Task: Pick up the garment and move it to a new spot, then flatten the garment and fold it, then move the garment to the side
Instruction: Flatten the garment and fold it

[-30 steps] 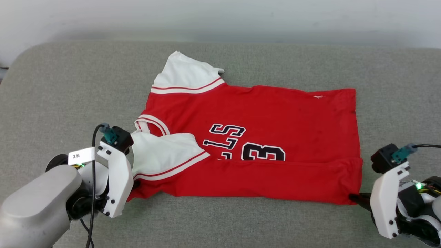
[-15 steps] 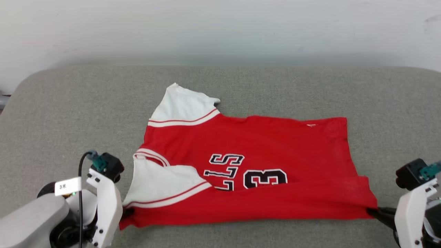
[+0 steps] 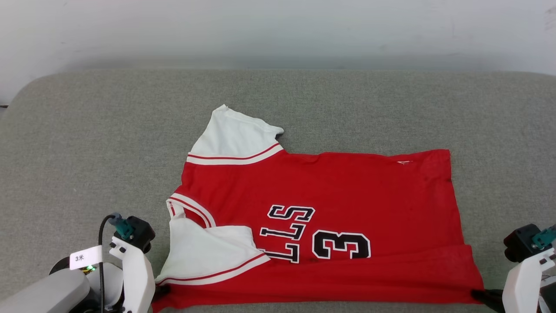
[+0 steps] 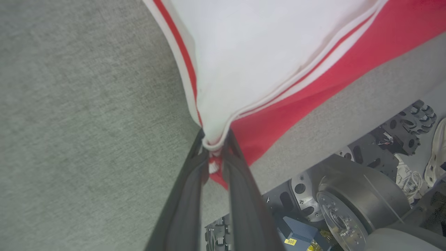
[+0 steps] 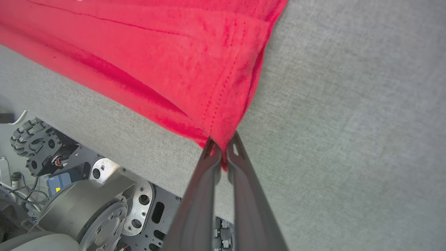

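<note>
Currently the garment lies spread on the grey cushion, long axis running left to right across the robot's front, collar end toward its left, hem toward its right. All of it sits forward of both grippers, so any fold likely has to carry the near edge away from the robot. Left gripper is pressed onto the near-left corner, pinching bunched white sleeve trim and red body together. Right gripper is pinched on the near-right hem corner, stitched hem line running straight into the fingers. Neither arm is nearer; each has its own corner, near edge stretched between them close to the cushion's front rim. Cloth looks thin and soft: red body, white sleeves with red-white stripe bands, black white-outlined letters and a 3 on the chest. Near sleeve is folded in over the chest, far sleeve sticks out flat. Low ridge along the near strip, faint creases by the hem. Cushion is coarse woven fabric with rounded corners, probably grippy enough to drag on the shirt
</note>
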Controlling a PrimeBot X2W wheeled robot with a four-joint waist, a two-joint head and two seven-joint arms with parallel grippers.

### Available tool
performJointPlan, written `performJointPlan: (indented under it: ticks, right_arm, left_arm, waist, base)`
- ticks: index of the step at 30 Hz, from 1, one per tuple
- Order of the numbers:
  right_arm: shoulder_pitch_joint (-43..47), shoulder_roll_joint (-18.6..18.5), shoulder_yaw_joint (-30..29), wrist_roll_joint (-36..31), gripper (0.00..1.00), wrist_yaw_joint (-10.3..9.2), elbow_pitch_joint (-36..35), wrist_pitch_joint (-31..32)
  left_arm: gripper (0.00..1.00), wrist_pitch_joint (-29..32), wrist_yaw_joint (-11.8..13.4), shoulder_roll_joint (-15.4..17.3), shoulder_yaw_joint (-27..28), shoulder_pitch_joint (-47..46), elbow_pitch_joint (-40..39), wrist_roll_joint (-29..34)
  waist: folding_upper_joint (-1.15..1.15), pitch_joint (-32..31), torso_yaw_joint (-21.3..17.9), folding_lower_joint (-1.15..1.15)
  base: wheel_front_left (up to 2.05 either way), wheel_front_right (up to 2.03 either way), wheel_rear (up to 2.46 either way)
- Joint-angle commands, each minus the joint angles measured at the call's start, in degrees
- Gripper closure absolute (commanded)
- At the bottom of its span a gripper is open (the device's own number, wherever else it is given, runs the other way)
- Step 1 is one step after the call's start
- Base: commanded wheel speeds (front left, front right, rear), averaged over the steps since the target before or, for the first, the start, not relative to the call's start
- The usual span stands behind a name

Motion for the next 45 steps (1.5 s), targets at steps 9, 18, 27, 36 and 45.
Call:
performJointPlan:
  ticks: [9,18,27,36,45]
  right_arm:
    - [-0.9,3.6,2.0,-2.4,0.70,-0.09,5.5,-3.1]
    - [-0.8,5.3,-2.0,-4.1,0.00,-0.07,4.3,-13.3]
    - [-1.5,13.5,-12.7,-16.2,0.00,-0.07,1.3,-32.8]
    - [0.2,24.4,-20.3,-27.9,0.00,-0.07,-4.6,-44.9]
    - [1.2,30.0,-20.4,-33.3,0.00,-0.07,-9.4,-47.3]
  left_arm:
    - [1.00,-1.9,-0.4,-2.5,0.0,2.1,5.8,-0.9]
    - [0.00,-6.3,-0.7,-1.1,1.7,2.0,4.9,-0.4]
    - [0.00,-18.8,1.2,0.2,6.6,-1.4,2.3,4.9]
    - [0.00,-27.8,4.1,-2.5,9.7,-7.4,5.1,11.7]
    - [0.00,-18.6,-1.7,-5.8,9.8,-18.7,11.5,10.2]
  waist:
    - [0.00,1.5,0.4,0.00]
    - [0.00,-1.6,0.9,0.00]
    - [0.00,-3.5,0.2,0.00]
    - [0.00,-2.4,-2.3,0.00]
    - [0.00,2.7,-6.5,0.00]
  base:
    - [0.00,0.00,0.00]
    - [0.00,0.00,0.00]
    - [0.00,0.00,0.00]
    - [0.00,0.00,0.00]
    - [0.00,0.00,0.00]
